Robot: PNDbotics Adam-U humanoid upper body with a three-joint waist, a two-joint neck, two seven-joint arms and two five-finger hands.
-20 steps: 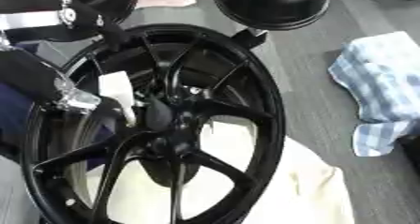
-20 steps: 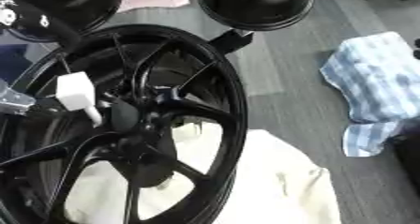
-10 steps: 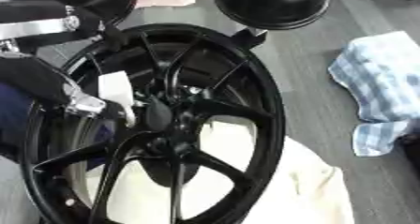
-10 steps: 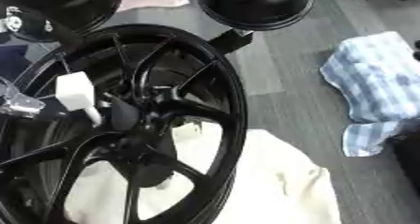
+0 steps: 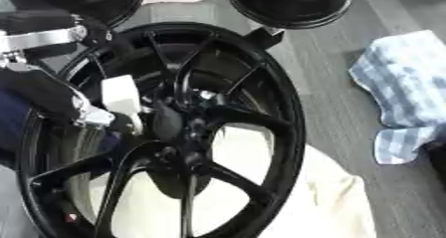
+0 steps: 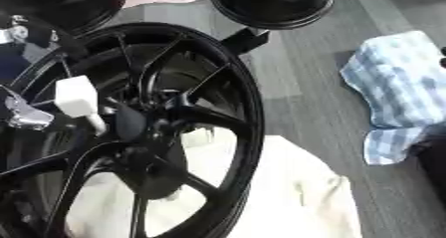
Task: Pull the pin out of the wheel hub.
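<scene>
A black multi-spoke wheel hub (image 5: pixel 174 132) lies nearly flat, face up, filling the left and centre of the frame, its lower rim over a cream cloth (image 5: pixel 305 202) on the grey floor (image 5: pixel 331 82). The left hand (image 5: pixel 65 100) enters from the left edge, with silver joints showing at the wrist; it is in front of the wheel, covering part of the rim, and whether its fingers are curled or straight cannot be told. A white block-shaped piece (image 5: pixel 120 96) with a short pale stem below it, apparently the pin, sits just left of the hub's centre boss (image 5: pixel 170 125), beside the hand. Two black rounded bodies (image 5: pixel 292 3) occupy the top of the frame. A blue-and-white checked cloth (image 5: pixel 405 92) lies at the right edge, well apart from the wheel. The right hand does not show in either view.

Against the frame half a second ago, the white piece and the hand hold nearly the same place relative to the hub centre; the silver part beside the block (image 6: pixel 26 115) sits slightly lower.
</scene>
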